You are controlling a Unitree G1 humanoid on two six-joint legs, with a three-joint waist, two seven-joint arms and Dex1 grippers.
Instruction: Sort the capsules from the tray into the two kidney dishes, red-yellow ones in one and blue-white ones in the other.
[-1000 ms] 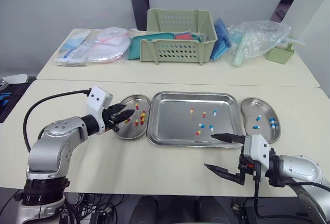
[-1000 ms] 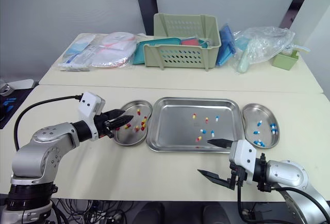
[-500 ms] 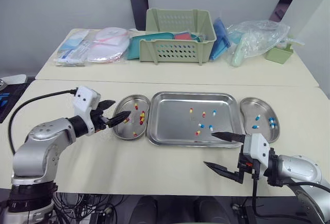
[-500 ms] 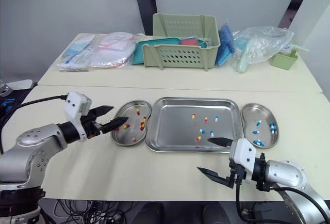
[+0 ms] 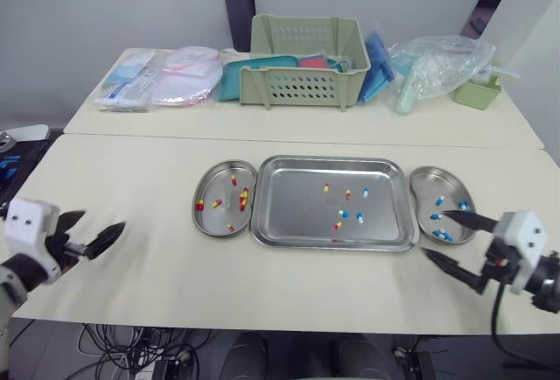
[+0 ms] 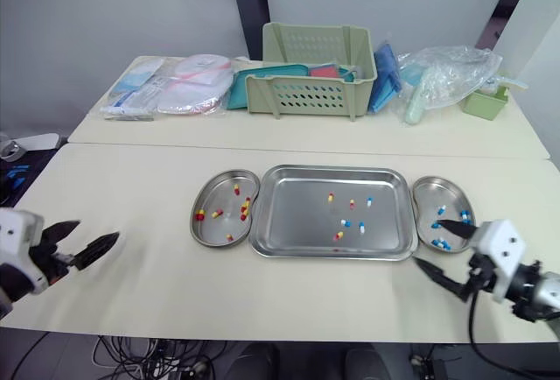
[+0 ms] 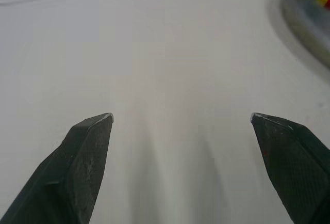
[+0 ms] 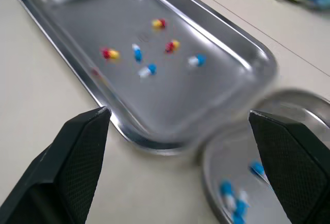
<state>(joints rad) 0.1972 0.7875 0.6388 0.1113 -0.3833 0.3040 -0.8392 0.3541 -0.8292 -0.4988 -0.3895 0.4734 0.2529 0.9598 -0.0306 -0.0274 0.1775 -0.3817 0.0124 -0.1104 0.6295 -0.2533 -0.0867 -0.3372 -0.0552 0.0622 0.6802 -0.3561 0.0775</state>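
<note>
The steel tray (image 5: pixel 289 222) lies mid-table and holds several capsules, red-yellow (image 5: pixel 336 226) and blue-white (image 5: pixel 343 214). The left kidney dish (image 5: pixel 219 189) holds several red-yellow capsules. The right kidney dish (image 5: pixel 429 183) holds several blue-white ones. My left gripper (image 5: pixel 103 221) is open and empty over bare table, far left of the left dish, whose edge (image 7: pixel 304 17) shows in the left wrist view. My right gripper (image 5: pixel 434 233) is open and empty at the front edge of the right dish. The right wrist view looks over the tray (image 8: pixel 77 28) and the right dish (image 8: pixel 289 131).
A second table behind carries a green basket (image 5: pixel 306 60), sealed packets (image 5: pixel 162 78), a plastic bag (image 5: pixel 437 65) and a small green container (image 5: pixel 477 91). A seam runs between the two tables. The table's front edge is close below both grippers.
My left gripper has drawn back from the left dish to the far left. My right gripper has shifted right, from in front of the tray to the right dish.
</note>
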